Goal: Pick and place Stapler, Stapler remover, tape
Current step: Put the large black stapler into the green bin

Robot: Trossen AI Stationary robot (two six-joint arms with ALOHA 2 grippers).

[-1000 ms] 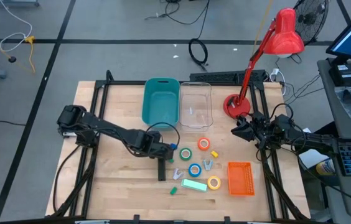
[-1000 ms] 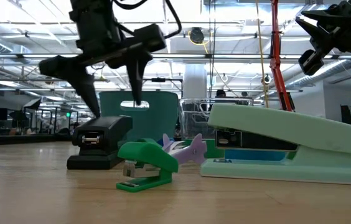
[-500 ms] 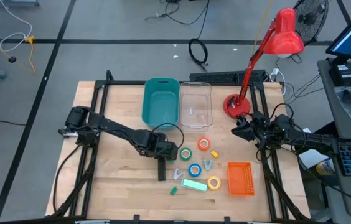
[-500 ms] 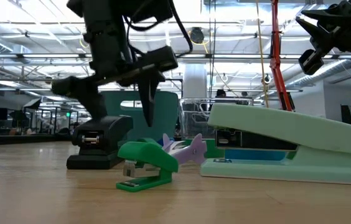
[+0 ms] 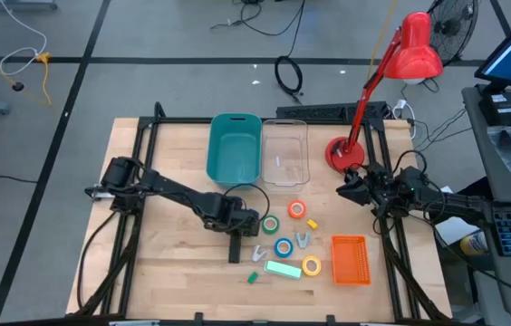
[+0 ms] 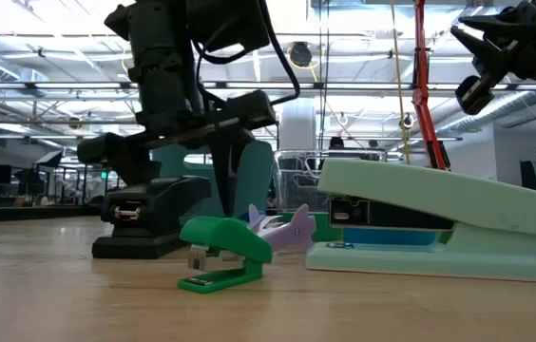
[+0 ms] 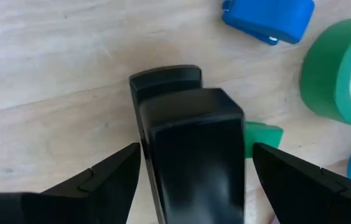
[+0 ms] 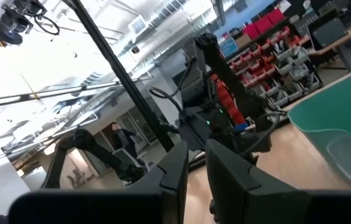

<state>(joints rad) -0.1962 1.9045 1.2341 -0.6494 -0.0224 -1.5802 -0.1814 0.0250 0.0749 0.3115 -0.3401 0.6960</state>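
Near the worktop (image 5: 174, 263) centre, the black stapler (image 5: 235, 245) is straddled by the left gripper (image 7: 191, 163), jaws wide apart, nothing gripped. Right gripper (image 5: 346, 191) is parked by the lamp base (image 5: 343, 154), jaws slightly open, empty.

This is a robotics lab in a large open industrial hall. A wooden worktop (image 5: 174, 263) on a black frame stands on a grey floor with loose cables (image 5: 288, 74), a red desk lamp (image 5: 409, 50) standing on the worktop and a fan (image 5: 450, 27) nearby. Beyond the worktop run exposed ceiling pipes (image 6: 373, 90), strip lights and shelves of red storage bins (image 8: 275, 25)
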